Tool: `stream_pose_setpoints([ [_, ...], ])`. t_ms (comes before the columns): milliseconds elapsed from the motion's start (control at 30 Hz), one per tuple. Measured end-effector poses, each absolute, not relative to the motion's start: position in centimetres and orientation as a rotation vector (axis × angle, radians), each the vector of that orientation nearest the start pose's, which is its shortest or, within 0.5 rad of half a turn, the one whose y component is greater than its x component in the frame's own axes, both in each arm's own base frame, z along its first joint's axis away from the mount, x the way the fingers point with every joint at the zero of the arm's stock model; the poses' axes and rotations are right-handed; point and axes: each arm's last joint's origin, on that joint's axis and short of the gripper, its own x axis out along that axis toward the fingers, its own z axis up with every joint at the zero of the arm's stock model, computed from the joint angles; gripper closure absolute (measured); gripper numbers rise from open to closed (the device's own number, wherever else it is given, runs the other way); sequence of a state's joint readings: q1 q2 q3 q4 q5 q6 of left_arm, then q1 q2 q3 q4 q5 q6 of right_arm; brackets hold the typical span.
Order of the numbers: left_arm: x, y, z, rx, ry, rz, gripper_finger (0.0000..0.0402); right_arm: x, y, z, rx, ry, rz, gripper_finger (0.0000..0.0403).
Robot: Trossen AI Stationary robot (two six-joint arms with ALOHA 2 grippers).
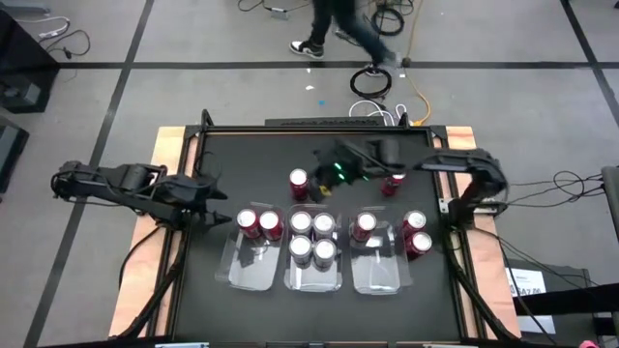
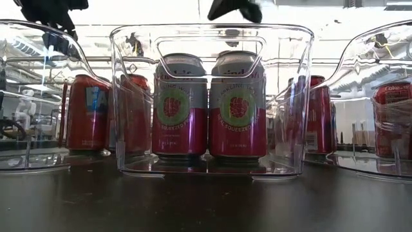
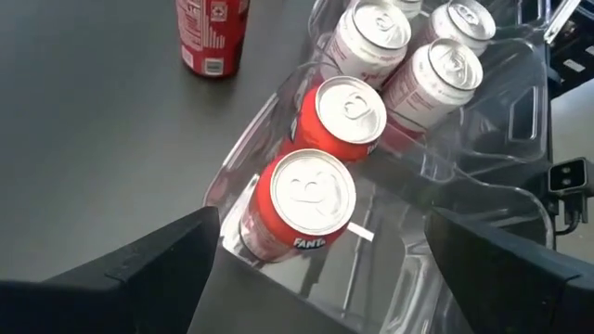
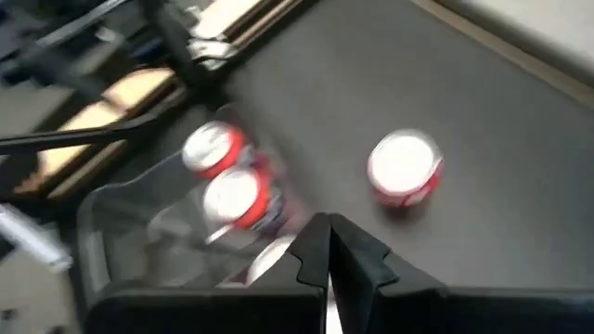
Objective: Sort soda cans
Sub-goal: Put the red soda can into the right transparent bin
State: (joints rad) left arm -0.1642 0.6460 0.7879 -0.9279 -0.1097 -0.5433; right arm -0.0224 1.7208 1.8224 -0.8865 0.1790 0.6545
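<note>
Spread wide, the left gripper in the high view sits just beside the left tray, its fingers apart and empty, near the two red cans standing at that tray's far end. The middle tray holds four silver-topped cans, and the right tray holds one red can. Two more red cans stand just beside the right tray, toward the table's right edge. Beyond the trays the black table lies bare apart from two loose red cans. The right gripper, fingers pressed together and holding nothing, hovers over the table beyond the middle tray, near one loose can; the other can shows by its arm.

Low view: the middle tray fills the centre, two silver-and-pink cans standing touching inside it, with red cans in the trays either side.

Left wrist view: the open fingers frame the left tray's rim; its two red cans stand touching, between and just ahead of the fingers.

Right wrist view: the closed fingers point toward a tray with cans; one red can stands apart on open table.
</note>
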Motion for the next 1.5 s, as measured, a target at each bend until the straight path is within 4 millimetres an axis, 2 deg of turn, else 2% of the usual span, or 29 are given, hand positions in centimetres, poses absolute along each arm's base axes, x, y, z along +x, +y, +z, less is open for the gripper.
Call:
stream_pose_setpoints([
  [200, 11.2, -1.5, 28.7, -0.407, 0.773, 0.164, 0.0014, 40.8, -5.0, 37.2, 0.416, 0.767, -0.471, 0.0403],
  [367, 11.2, -1.5, 28.7, -0.463, 0.772, 0.181, 0.0013, 43.3, -6.3, 35.0, 0.388, 0.808, -0.482, 0.0392],
  [500, 11.2, -1.6, 28.7, -0.483, 0.771, 0.188, 0.0013, 44.3, -6.7, 32.5, 0.434, 0.891, -0.497, 0.0356],
  [767, 11.2, -1.6, 28.7, -0.483, 0.772, 0.189, 0.0013, 44.8, -7.9, 30.0, 0.54, 0.972, -0.538, 0.0221],
  [967, 11.2, -1.5, 28.7, -0.482, 0.772, 0.189, 0.0013, 44.6, -8.3, 30.0, 0.522, 0.984, -0.539, 0.011],
  [1100, 11.2, -1.5, 28.7, -0.482, 0.772, 0.189, 0.0013, 44.6, -8.6, 29.9, 0.516, 0.986, -0.541, 0.0052],
  [1267, 11.2, -1.5, 28.7, -0.482, 0.772, 0.19, 0.0013, 45.1, -9.0, 28.9, 0.503, 1.009, -0.546, 0.0014],
  [1500, 11.2, -1.5, 28.7, -0.48, 0.77, 0.195, 0.0013, 46.0, -9.3, 26.4, 0.486, 1.056, -0.578, 0.001],
])
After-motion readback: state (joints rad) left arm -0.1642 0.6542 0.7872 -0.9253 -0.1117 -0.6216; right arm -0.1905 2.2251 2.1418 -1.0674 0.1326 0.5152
